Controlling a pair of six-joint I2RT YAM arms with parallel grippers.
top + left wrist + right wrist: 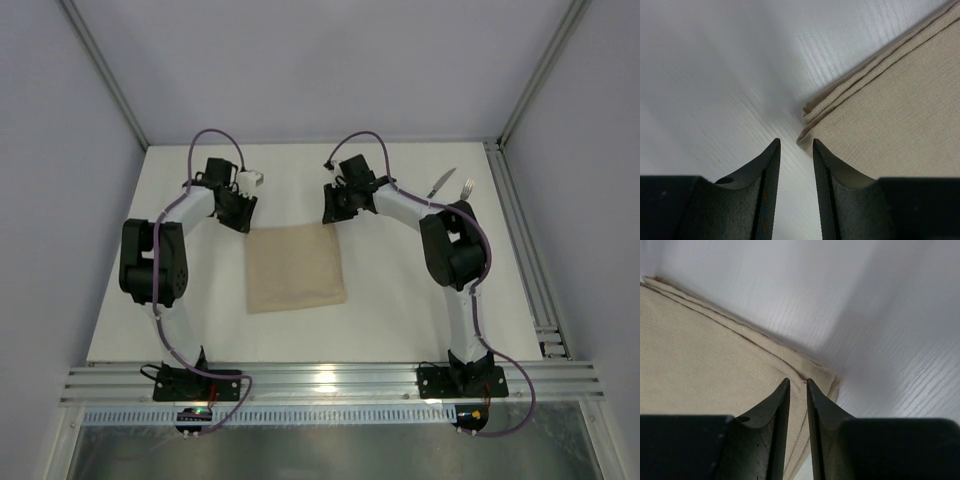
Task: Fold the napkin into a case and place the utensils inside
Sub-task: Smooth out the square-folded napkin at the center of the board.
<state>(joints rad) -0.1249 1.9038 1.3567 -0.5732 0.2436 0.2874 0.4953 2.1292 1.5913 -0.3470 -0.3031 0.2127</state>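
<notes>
Napkin (295, 268) folded into a layered square, mid counter (400, 310). Left claw (796, 145) just off its far-left corner, jaws parted a little, empty. Right claw (798, 382) over the far-right corner, jaws barely parted, gripping nothing. Knife (441, 182) and fork (466, 187) lie far right.

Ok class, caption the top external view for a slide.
Left arm and right arm at folded napkin's far corners; knife and fork aside.

One napkin (296, 268), one knife (441, 183), one fork (466, 187), two arms (155, 262) (455, 250).
</notes>
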